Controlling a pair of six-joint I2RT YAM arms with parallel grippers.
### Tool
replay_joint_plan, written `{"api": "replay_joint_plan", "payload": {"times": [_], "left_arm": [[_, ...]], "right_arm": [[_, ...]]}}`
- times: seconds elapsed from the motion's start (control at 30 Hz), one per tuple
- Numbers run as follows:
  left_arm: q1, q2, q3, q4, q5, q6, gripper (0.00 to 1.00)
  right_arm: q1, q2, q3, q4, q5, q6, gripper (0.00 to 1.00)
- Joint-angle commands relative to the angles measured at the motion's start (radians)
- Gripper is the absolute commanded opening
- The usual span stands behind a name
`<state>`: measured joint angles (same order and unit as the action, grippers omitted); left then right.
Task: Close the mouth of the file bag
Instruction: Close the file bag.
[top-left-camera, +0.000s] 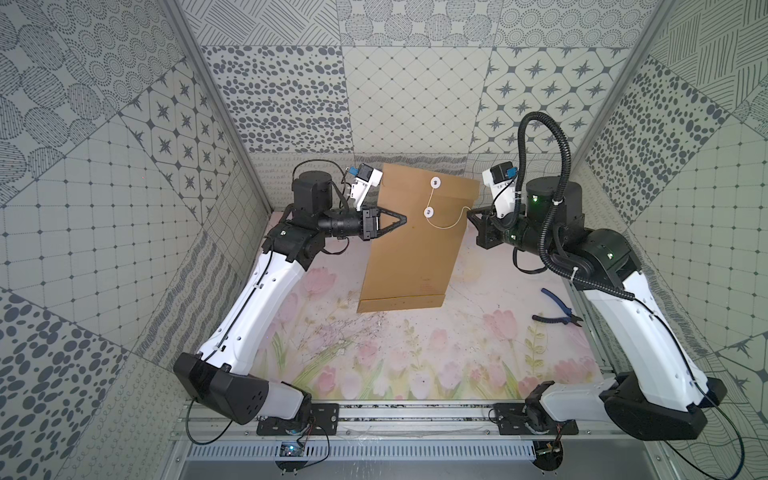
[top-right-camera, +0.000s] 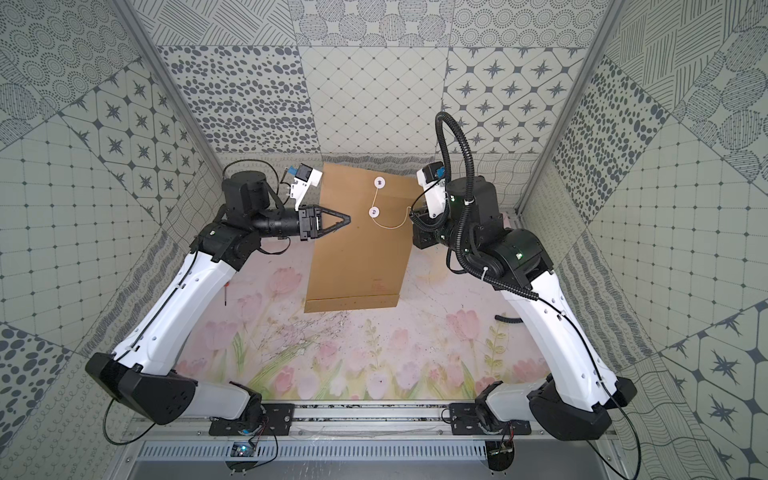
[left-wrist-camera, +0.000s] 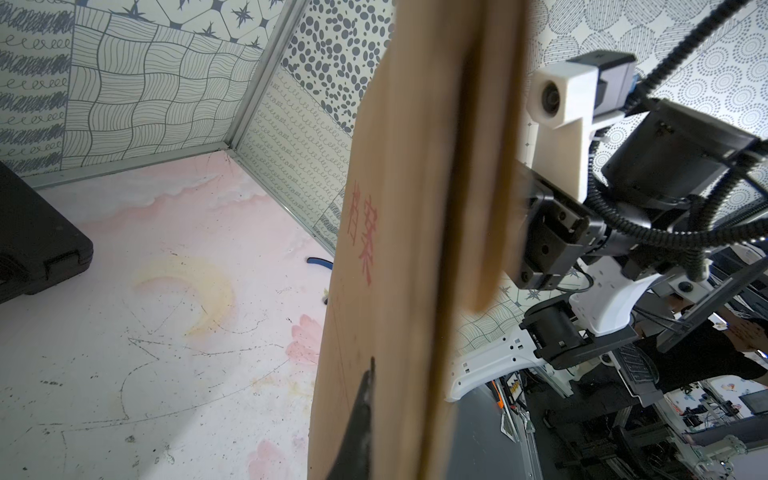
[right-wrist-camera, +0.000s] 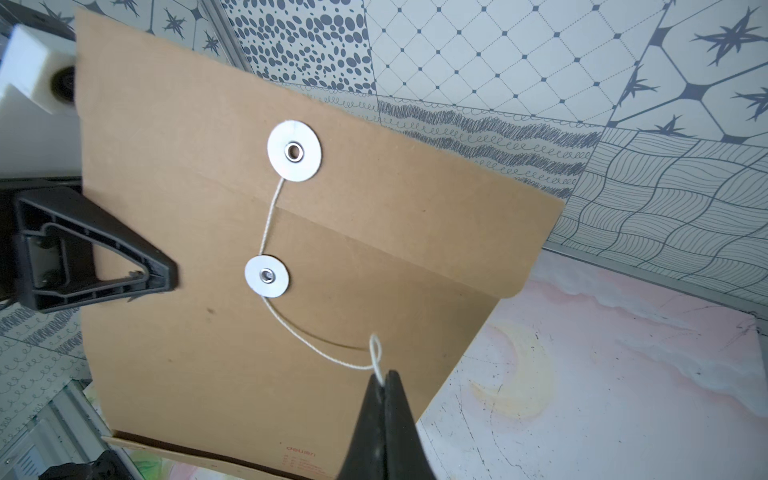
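Entry, both top views: bag (top-left-camera: 415, 257) raised between the two arms in mid-workspace, tilted, mouth (top-left-camera: 432, 187) toward the far wall, sealed end toward the arm bases. Cannot tell whether that low end touches the mat (top-left-camera: 415, 365).

At the mouth: flap (right-wrist-camera: 374, 166) folded down over the body, lying close, not tied.

At the left gripper (top-left-camera: 404, 219): clamped on the bag's left edge, about level with the lower button (right-wrist-camera: 267, 276). One finger (right-wrist-camera: 124, 266) lies across the buttoned face. In the left wrist view another finger (left-wrist-camera: 361, 415) presses the opposite face, the one with red print.

At the right gripper (right-wrist-camera: 384, 390): jaws pinched together on the free end of the string (right-wrist-camera: 320, 353), near the bag's right edge. Small loop of string just above the pinch.

String path, right wrist view: starts at the upper button (right-wrist-camera: 294, 151) on the flap, runs down past the left side of the lower button on the body, passes beneath it, then sweeps in a slack curve to the right gripper. No full turn visible round either button.

Also noted: pliers (top-left-camera: 559, 309) on the mat beside the right arm. Black case (left-wrist-camera: 37, 245) on the mat, well apart from the bag.
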<state>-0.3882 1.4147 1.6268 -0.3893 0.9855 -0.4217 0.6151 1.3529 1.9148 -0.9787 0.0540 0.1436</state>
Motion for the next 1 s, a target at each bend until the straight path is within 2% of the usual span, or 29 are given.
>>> {"api": "replay_joint_plan", "payload": {"times": [0.0, 0.5, 0.97], "left_arm": [[-0.012, -0.015, -0.008, -0.002, 0.043, 0.042, 0.00], [-0.049, -0.039, -0.066, -0.023, 0.059, 0.061, 0.00], [-0.089, -0.007, -0.113, 0.065, 0.053, -0.005, 0.00]], "right_arm": [[-0.001, 0.034, 0.061, -0.018, 0.043, -0.051, 0.00], [-0.016, 0.192, 0.280, -0.038, 0.040, -0.086, 0.00], [-0.008, 0.325, 0.458, -0.045, -0.035, -0.057, 0.00]]}}
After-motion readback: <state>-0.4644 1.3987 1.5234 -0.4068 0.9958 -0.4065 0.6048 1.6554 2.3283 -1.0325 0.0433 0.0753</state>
